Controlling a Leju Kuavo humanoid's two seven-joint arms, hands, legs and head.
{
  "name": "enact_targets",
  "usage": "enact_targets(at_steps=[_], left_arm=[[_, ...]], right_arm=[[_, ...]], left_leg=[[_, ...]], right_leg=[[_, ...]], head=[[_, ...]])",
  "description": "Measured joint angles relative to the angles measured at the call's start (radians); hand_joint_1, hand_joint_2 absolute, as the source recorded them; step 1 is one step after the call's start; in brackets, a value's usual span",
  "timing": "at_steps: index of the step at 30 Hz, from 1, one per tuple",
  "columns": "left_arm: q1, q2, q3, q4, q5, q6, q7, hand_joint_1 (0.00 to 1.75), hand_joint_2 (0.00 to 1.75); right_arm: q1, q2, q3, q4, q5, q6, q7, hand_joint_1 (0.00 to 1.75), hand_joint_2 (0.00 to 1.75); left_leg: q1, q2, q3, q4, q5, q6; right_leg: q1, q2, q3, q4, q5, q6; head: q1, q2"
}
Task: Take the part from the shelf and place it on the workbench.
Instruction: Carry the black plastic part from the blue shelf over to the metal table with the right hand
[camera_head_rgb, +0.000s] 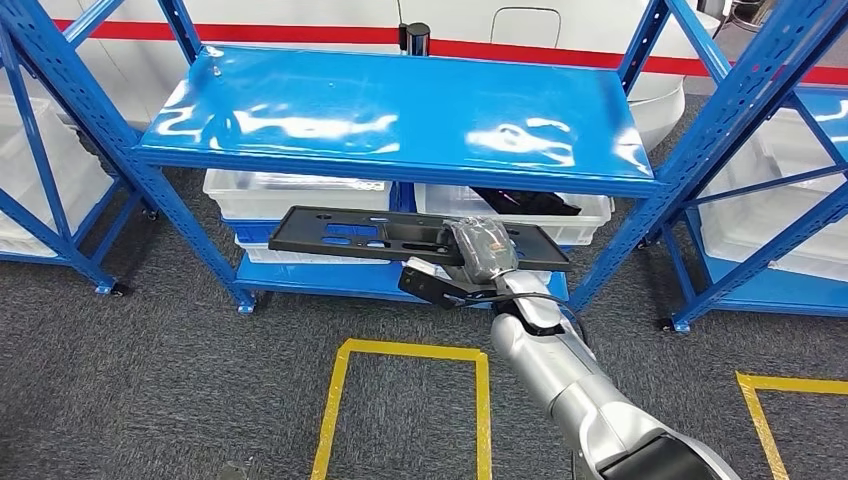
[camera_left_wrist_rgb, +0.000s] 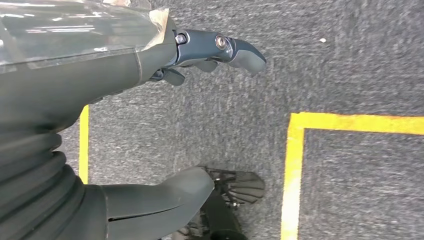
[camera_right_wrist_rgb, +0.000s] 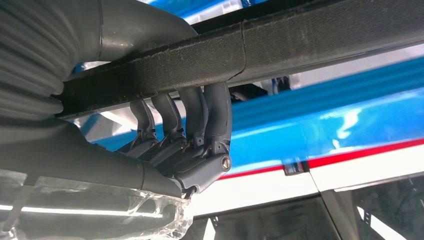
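Right hand (camera_head_rgb: 484, 250): you're gripping the black part (camera_head_rgb: 400, 233) near its right end, fingers (camera_right_wrist_rgb: 200, 120) curling round one long edge in the right wrist view and the thumb clamping the opposite face.
Part: it's hanging flat and level in the air, in front of the blue shelf (camera_head_rgb: 400, 115), just below the edge of the top board and clear of it. It's off the shelf and touching nothing but your hand.
Why that grip: judging by the length of the plate, holding near one end is leaving most of it cantilevered to your left; keeping it level is likely helping it clear the blue uprights (camera_head_rgb: 700, 130) either side.
Left hand (camera_left_wrist_rgb: 165, 65): you're carrying nothing here; the fingers are lying loosely apart, hanging over the grey carpet (camera_left_wrist_rgb: 225, 115) beside the yellow tape line (camera_left_wrist_rgb: 292, 175).
Surroundings: white bins (camera_head_rgb: 290, 195) are sitting on the lower level behind the part, one holding dark items.
Stage: the pick looks done; the carry to the worktop is what's ahead, and the worktop isn't something I can place from here.
Watch: the free end may be swinging or sagging as you turn, so I'd be backing out before rotating.
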Motion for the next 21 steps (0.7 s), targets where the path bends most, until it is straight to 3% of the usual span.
enact_targets(at_steps=[1, 3, 5, 6, 8, 10, 11, 13, 14, 15, 16, 17, 19, 21], left_arm=[[0.000, 0.000, 0.000, 0.000, 0.000, 0.000, 0.000, 0.00, 1.75], [0.000, -0.001, 0.001, 0.000, 0.000, 0.000, 0.000, 0.00, 1.75], [0.000, -0.002, 0.001, 0.000, -0.001, 0.000, -0.001, 0.00, 1.75], [0.000, -0.002, 0.001, 0.000, -0.001, 0.000, -0.001, 0.00, 1.75], [0.000, -0.002, 0.001, 0.000, -0.002, 0.000, -0.001, 0.00, 1.75], [0.001, -0.002, 0.001, 0.000, -0.002, 0.000, -0.002, 0.00, 1.75], [0.001, -0.001, 0.002, 0.000, -0.002, 0.000, -0.002, 0.00, 1.75], [0.002, -0.001, 0.002, 0.000, -0.002, 0.000, -0.002, 0.00, 1.75], [0.002, -0.001, 0.002, 0.000, -0.002, 0.000, -0.002, 0.00, 1.75], [0.002, -0.001, 0.002, 0.000, -0.002, 0.000, -0.002, 0.00, 1.75], [0.002, 0.000, 0.002, 0.000, -0.002, 0.000, -0.002, 0.00, 1.75], [0.002, 0.000, 0.002, 0.000, -0.002, 0.000, -0.002, 0.00, 1.75], [0.000, 0.001, 0.002, 0.000, -0.003, 0.000, -0.002, 0.00, 1.75], [-0.001, 0.001, 0.002, 0.000, -0.003, 0.000, -0.002, 0.00, 1.75]], right_arm=[[0.001, -0.001, 0.000, 0.000, 0.000, 0.000, 0.000, 1.66, 1.75], [0.000, -0.001, 0.000, 0.000, 0.000, 0.000, 0.000, 1.66, 1.75], [-0.002, 0.001, 0.000, 0.000, 0.000, 0.000, 0.000, 1.66, 1.75], [-0.003, 0.001, 0.000, 0.000, 0.001, 0.000, 0.000, 1.66, 1.75], [-0.003, 0.001, 0.000, 0.000, 0.001, 0.000, 0.000, 1.66, 1.75], [-0.005, 0.003, 0.000, 0.000, 0.001, 0.000, 0.001, 1.66, 1.75], [-0.005, 0.005, 0.001, 0.000, 0.001, 0.000, 0.001, 1.66, 1.75], [-0.005, 0.008, 0.001, 0.000, 0.001, 0.000, 0.001, 1.66, 1.75], [-0.004, 0.008, 0.001, 0.000, 0.001, 0.000, 0.001, 1.66, 1.75], [-0.003, 0.008, 0.001, 0.001, 0.001, 0.000, 0.001, 1.66, 1.75], [-0.001, 0.008, 0.002, 0.001, 0.001, 0.000, 0.001, 1.66, 1.75], [-0.001, 0.008, 0.002, 0.001, 0.001, 0.000, 0.002, 1.66, 1.75], [-0.001, 0.008, 0.001, 0.001, 0.002, 0.000, 0.003, 1.66, 1.75], [-0.002, 0.009, 0.001, 0.000, 0.004, 0.000, 0.007, 1.66, 1.75]], left_leg=[[0.000, 0.000, -0.009, 0.000, 0.007, -0.002], [0.000, 0.000, -0.021, 0.001, 0.019, -0.009], [-0.002, -0.001, -0.028, 0.000, 0.031, -0.020], [-0.003, 0.000, -0.030, -0.001, 0.038, -0.026], [-0.004, 0.000, -0.033, -0.006, 0.052, -0.038], [-0.001, -0.002, -0.048, 0.013, 0.028, -0.048], [0.001, -0.002, -0.065, 0.053, -0.008, -0.053], [0.004, -0.004, -0.111, 0.190, -0.102, -0.060], [0.005, -0.004, -0.130, 0.257, -0.133, -0.062], [0.005, -0.004, -0.136, 0.297, -0.145, -0.064], [0.005, -0.004, -0.123, 0.299, -0.136, -0.065], [0.006, -0.004, -0.088, 0.259, -0.114, -0.064], [0.005, -0.004, 0.014, 0.115, -0.074, -0.059], [0.002, -0.005, 0.072, 0.022, -0.065, -0.049]], right_leg=[[0.000, 0.000, 0.020, -0.015, 0.011, 0.008], [0.000, 0.000, 0.112, -0.147, 0.056, 0.018], [0.006, 0.000, 0.203, -0.292, 0.078, 0.013], [0.010, 0.001, 0.223, -0.330, 0.081, 0.008], [0.011, 0.001, 0.217, -0.341, 0.090, -0.002], [-0.001, -0.001, 0.205, -0.345, 0.108, -0.019], [-0.008, -0.002, 0.198, -0.347, 0.119, -0.029], [-0.006, -0.004, 0.180, -0.344, 0.135, -0.043], [-0.003, -0.004, 0.169, -0.342, 0.141, -0.044], [-0.001, -0.004, 0.159, -0.340, 0.147, -0.044], [0.000, -0.004, 0.149, -0.337, 0.153, -0.043], [0.000, -0.004, 0.141, -0.333, 0.157, -0.041], [0.002, -0.003, 0.128, -0.325, 0.164, -0.035], [0.008, -0.003, 0.119, -0.320, 0.171, -0.025]], head=[[0.001, 0.000], [0.001, 0.000], [0.001, 0.000], [0.002, 0.000], [0.001, 0.000], [-0.001, 0.000], [-0.004, 0.000], [-0.009, 0.000], [-0.010, 0.000], [-0.010, 0.000], [-0.010, 0.000], [-0.011, 0.000], [-0.013, 0.000], [-0.012, 0.000]])
